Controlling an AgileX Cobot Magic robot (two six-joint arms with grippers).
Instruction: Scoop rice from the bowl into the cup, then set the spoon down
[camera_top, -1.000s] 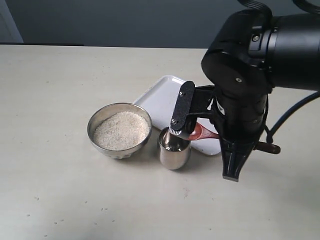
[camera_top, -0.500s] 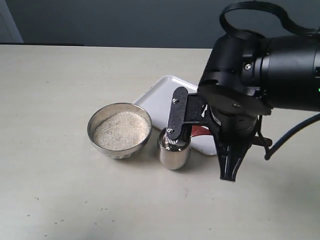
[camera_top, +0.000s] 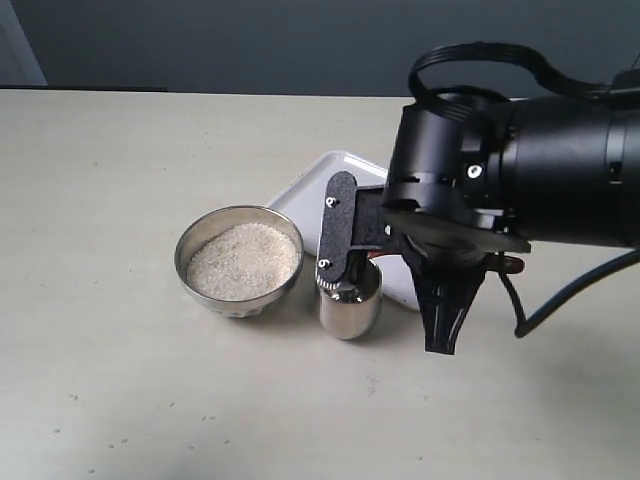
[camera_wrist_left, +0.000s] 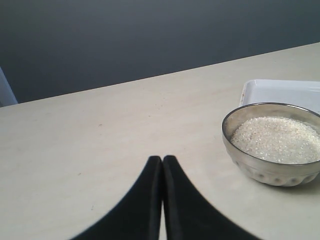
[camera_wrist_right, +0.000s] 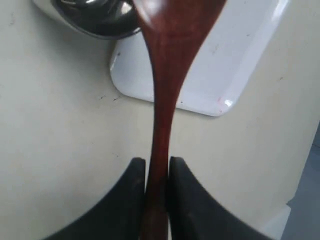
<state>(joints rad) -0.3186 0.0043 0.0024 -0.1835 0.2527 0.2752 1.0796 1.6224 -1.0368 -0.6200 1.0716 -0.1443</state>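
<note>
Rice (camera_top: 243, 262) lies heaped in the bowl (camera_top: 190, 243), which sits on the counter (camera_top: 120, 380) just beside the cup (camera_top: 350, 315). The right pincer (camera_wrist_right: 156, 162) clamps the spoon (camera_wrist_right: 160, 115) by its handle, head over the cup's mouth. With so narrow a cup, an off-centre tilt would likely scatter grains onto the tray (camera_top: 320, 195) or counter, and the low arm could tip the cup. The left pincer (camera_wrist_left: 162, 162) is pressed together, empty.

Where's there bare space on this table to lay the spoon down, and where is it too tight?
Free: the table left of the bowl, the strip in front of bowl and cup, and the bare part of the white tray behind the cup. Crowded: around the cup, where the right gripper holds the spoon.
</note>
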